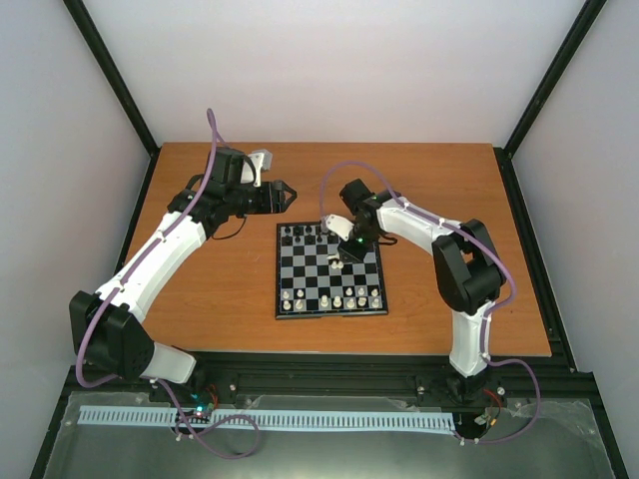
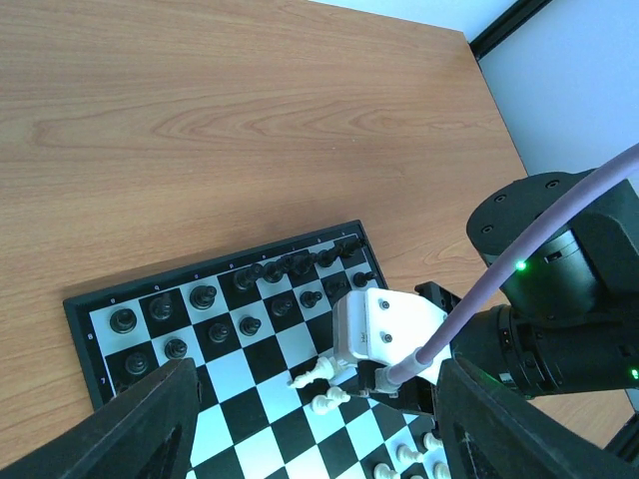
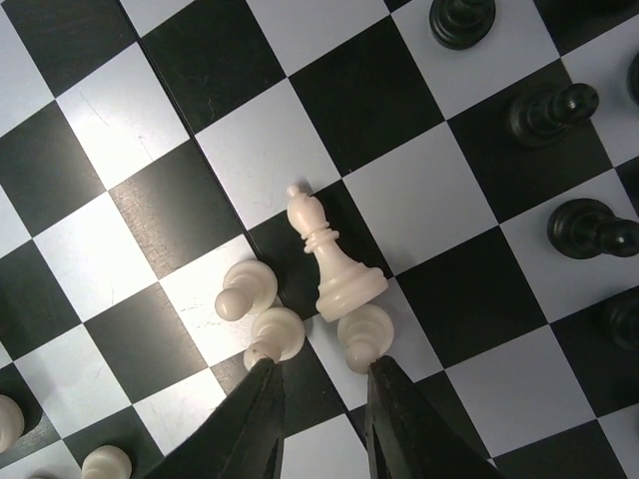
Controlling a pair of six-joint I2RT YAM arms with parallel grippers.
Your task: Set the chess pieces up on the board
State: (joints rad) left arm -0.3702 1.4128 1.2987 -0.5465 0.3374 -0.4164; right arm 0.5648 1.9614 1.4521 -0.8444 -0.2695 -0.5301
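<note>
Grainy wooden table (image 1: 200, 299), pale matte walls (image 1: 329, 70). A glossy checkered board (image 1: 305, 274) lies at the centre. The left gripper (image 1: 283, 196) gapes empty near it. The right gripper (image 3: 321, 371), narrowly parted, grips nothing above clustered cream pieces (image 3: 334, 274).

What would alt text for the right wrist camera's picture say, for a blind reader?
Close above the checkered board, two dark fingers of a pincer, slightly apart and empty, point at a cream bishop that seems toppled among three cream pawns. Black pieces sit at the upper right.
</note>
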